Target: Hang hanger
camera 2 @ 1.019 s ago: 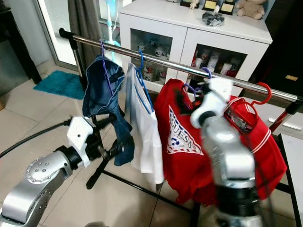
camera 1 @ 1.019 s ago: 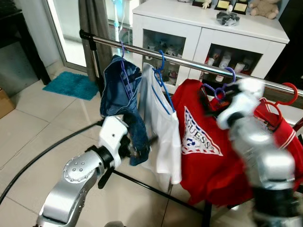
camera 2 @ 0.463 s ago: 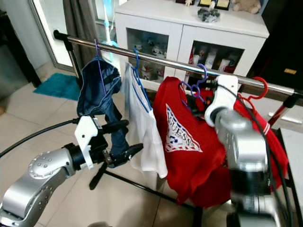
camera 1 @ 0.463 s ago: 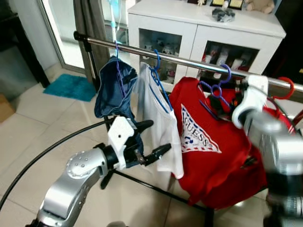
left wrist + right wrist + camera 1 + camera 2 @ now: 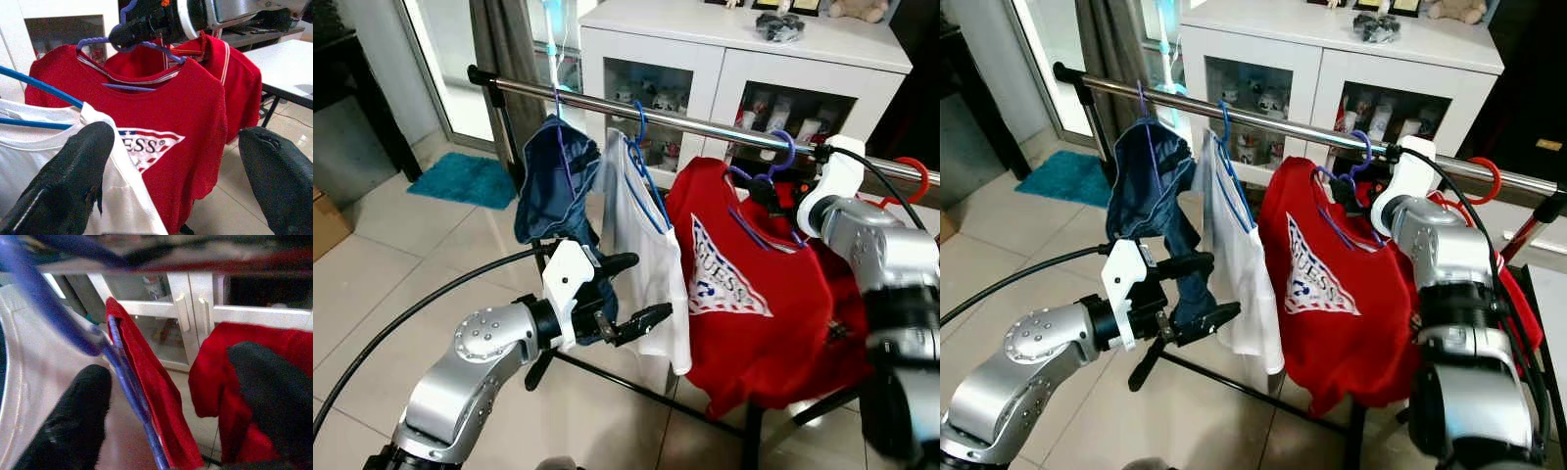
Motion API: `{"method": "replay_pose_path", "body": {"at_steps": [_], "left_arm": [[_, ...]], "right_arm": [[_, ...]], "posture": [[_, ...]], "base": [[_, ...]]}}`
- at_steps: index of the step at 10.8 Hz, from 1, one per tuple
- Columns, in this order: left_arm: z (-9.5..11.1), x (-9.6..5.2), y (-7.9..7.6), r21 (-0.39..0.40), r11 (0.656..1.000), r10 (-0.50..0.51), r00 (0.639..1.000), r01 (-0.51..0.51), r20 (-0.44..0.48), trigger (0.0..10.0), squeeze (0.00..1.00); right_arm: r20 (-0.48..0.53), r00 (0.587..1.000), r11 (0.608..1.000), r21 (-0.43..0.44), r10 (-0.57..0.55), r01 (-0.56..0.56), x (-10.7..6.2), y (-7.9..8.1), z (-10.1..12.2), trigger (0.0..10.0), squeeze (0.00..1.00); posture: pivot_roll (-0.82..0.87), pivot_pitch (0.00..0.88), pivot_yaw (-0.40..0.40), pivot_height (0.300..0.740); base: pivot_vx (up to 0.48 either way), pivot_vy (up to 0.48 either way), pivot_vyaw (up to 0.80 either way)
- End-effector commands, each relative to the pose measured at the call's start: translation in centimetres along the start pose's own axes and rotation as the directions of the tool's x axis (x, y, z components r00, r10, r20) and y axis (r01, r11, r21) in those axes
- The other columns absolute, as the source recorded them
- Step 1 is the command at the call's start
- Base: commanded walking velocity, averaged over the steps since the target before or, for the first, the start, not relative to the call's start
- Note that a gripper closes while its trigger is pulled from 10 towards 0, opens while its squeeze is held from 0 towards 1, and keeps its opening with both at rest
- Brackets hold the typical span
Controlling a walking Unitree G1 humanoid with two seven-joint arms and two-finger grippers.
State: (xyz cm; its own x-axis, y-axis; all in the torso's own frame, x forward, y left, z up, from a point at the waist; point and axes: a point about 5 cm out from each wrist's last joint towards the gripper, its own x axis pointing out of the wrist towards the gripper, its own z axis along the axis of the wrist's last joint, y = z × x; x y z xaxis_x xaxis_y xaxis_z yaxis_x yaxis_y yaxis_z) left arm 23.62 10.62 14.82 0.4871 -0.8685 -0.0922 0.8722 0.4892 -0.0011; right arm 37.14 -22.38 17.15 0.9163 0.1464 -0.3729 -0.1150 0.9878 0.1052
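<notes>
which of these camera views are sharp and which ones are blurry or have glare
Left eye view: sharp across the rail and red shirt, with bright daylight from the glass door behind. Left wrist view: shirts crisp, but the left pincer fingers are soft, being so close. Right wrist view: blurred throughout, the purple hanger smeared beside the right pincer.

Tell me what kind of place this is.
Likely a room in a home, used for drying or storing laundry: a metal clothes rail hung with shirts on hangers, a white display cabinet with glass doors, and a tiled floor.
</notes>
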Motion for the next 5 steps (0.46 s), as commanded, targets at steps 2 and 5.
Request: {"method": "replay_pose_path", "body": {"at_steps": [2, 5], "left_arm": [[0.44, 0.26, 0.41, 0.024, 1.000, 0.008, 1.000, -0.008, 0.012, 10.0, 0.00], [1.14, 0.47, 0.67, 0.042, 0.999, 0.033, 0.998, -0.035, 0.052, 10.0, 0.00]], "right_arm": [[0.005, 0.999, 0.999, 0.008, 0.032, -0.032, 0.31, -0.44, 0.73, 0.0, 0.00], [-0.009, 0.999, 0.999, -0.005, 0.053, -0.054, 0.58, -0.69, 0.58, 0.0, 0.00]], "posture": [[0.11, 0.000, -0.028, 0.740], [0.12, 0.000, -0.024, 0.740]], "base": [[0.000, 0.000, 0.00], [0.000, 0.000, 0.00]]}}
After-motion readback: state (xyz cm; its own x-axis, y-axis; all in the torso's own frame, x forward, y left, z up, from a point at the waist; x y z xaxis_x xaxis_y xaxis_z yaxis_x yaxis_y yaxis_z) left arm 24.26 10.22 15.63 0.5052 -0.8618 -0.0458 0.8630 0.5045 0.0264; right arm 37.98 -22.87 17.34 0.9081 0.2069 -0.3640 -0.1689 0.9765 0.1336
